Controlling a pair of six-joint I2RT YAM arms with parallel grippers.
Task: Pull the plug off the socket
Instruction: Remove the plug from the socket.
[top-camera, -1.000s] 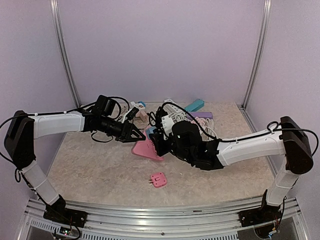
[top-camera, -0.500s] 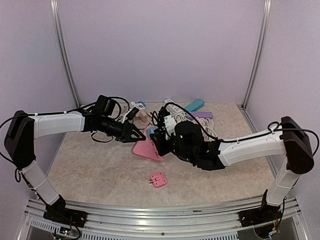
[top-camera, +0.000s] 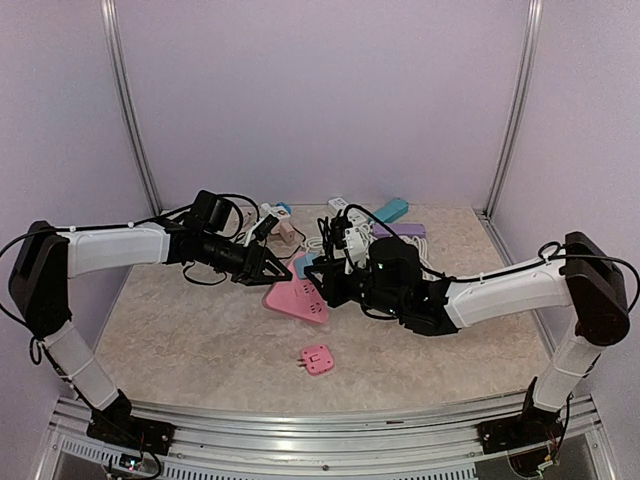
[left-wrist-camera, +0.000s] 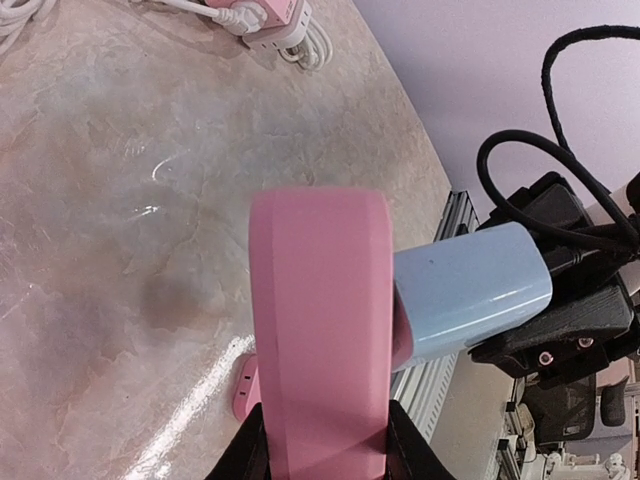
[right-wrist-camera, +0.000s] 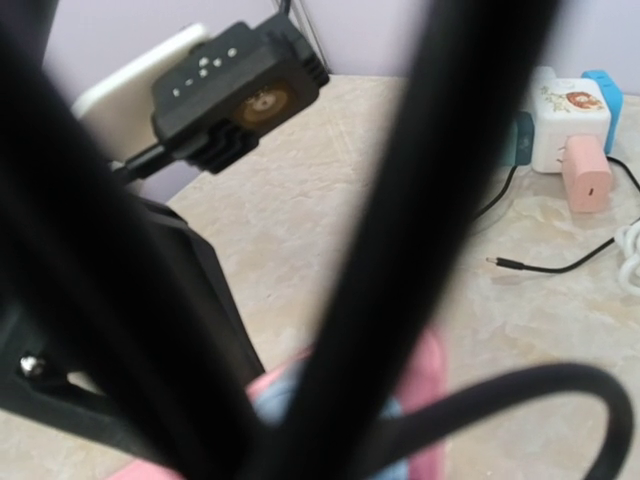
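Note:
In the left wrist view a pink socket block (left-wrist-camera: 320, 330) stands between my left gripper's (left-wrist-camera: 322, 445) fingers (left-wrist-camera: 250, 455), which are shut on it. A light blue plug (left-wrist-camera: 470, 290) sticks out of the socket's right side, still against it. My right gripper (left-wrist-camera: 545, 325) grips the plug's far end. From above, the left gripper (top-camera: 277, 271) holds the pink socket (top-camera: 297, 301) well above the table. The blue plug (top-camera: 305, 265) sits at the socket's top, by the right gripper (top-camera: 325, 280). Black cables blur the right wrist view; the plug (right-wrist-camera: 275, 400) and socket (right-wrist-camera: 428, 375) show only partly.
A small pink adapter (top-camera: 318, 359) lies on the table in front of the grippers. At the back is a heap of power strips and cords (top-camera: 350, 225), with a teal strip (top-camera: 390, 210) and a purple one (top-camera: 405, 231). A white cube socket (right-wrist-camera: 570, 120) carries a pink charger (right-wrist-camera: 587, 175).
My right arm's wrist has turned a little, with the blue plug still at the socket. The left arm has stayed put.

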